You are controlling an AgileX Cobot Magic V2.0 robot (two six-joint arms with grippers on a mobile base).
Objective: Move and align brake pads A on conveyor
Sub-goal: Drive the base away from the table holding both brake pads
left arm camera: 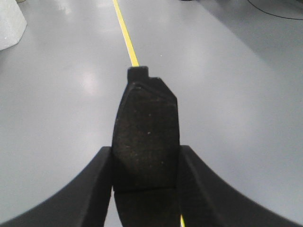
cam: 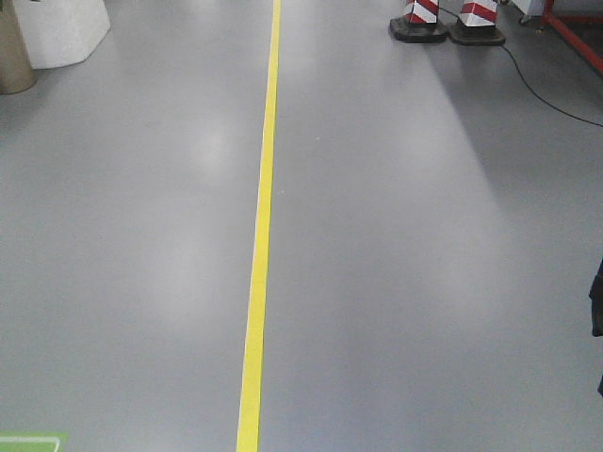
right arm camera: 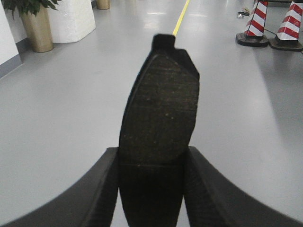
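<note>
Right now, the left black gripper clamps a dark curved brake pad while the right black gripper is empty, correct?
No: the right wrist view shows the right gripper clamping its own dark curved brake pad. The left gripper does hold its pad.

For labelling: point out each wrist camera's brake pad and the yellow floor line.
Brake pad [left arm camera: 146,137], left wrist view, face centre.
Second brake pad [right arm camera: 160,109], right wrist view, face centre.
Yellow line [cam: 260,245], front view, mid-stripe.
</note>
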